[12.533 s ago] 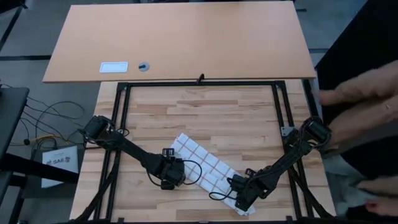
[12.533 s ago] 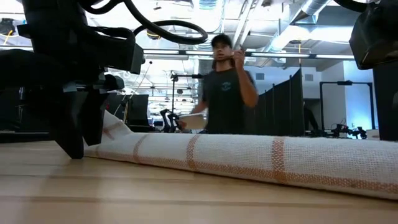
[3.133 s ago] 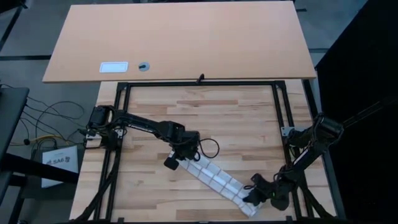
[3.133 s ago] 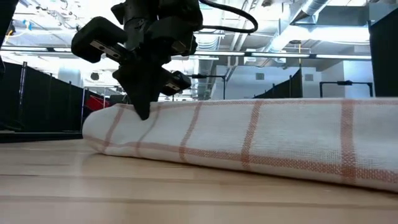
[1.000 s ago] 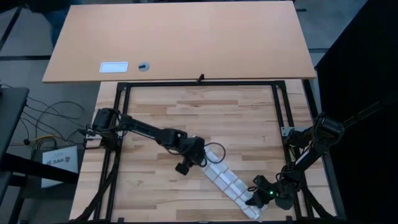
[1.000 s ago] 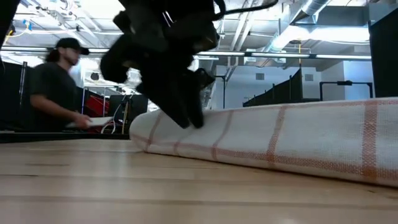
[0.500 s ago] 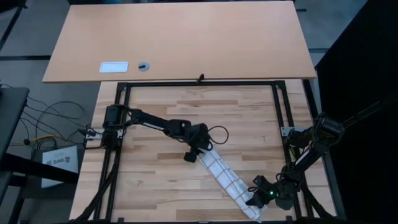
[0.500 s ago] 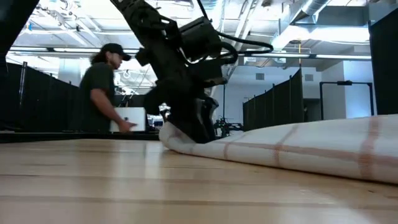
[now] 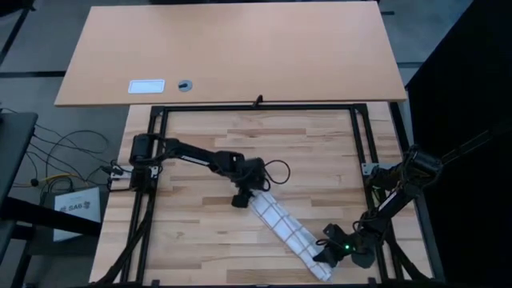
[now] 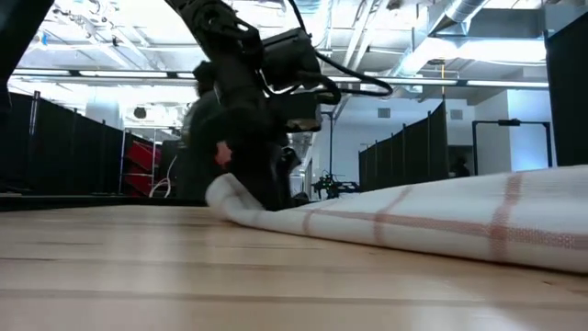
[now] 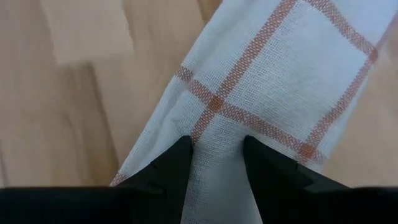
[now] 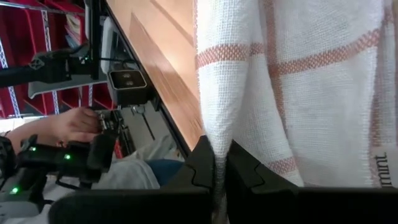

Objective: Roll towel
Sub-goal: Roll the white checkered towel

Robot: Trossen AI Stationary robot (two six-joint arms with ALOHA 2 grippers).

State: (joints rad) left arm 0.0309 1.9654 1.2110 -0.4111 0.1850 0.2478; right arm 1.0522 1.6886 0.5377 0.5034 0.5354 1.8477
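The towel [image 9: 284, 230], white with reddish-brown grid lines, lies on the wooden table as a narrow straight strip. It runs from the table's middle to its near right corner. My left gripper [image 9: 244, 198] pinches the strip's far left end and points steeply down. My right gripper [image 9: 326, 254] is shut on the near right end. In the low view the towel [image 10: 413, 219] stretches off to the right from my left gripper [image 10: 266, 188]. My left gripper pinches the towel's far left end [image 11: 217, 134], gathered into a bunch between its two fingers [image 11: 177, 163]. The fingers come from above, slanting, one on each long side of the strip. That end [image 10: 225, 198] sits low on the table. My right gripper pinches a fold of the towel's near right end [image 12: 217, 134] between its shut fingers [image 12: 204, 163]. It comes slanting down from the table's right side. How many layers it has, I cannot tell.
Black frame rails [image 9: 152, 160] run along the table's sides and far edge. A tan tabletop [image 9: 232, 48] lies beyond the far edge. Behind my left arm in the low view stands a person [image 10: 197, 138]. Bare wood [image 9: 200, 248] shows near left of the towel.
My left gripper has gone toward the table's far edge, rolling at the wrist, still pinching the towel's end. That end went with it, drawing the strip narrower and straighter. The near right end stayed in my right gripper.
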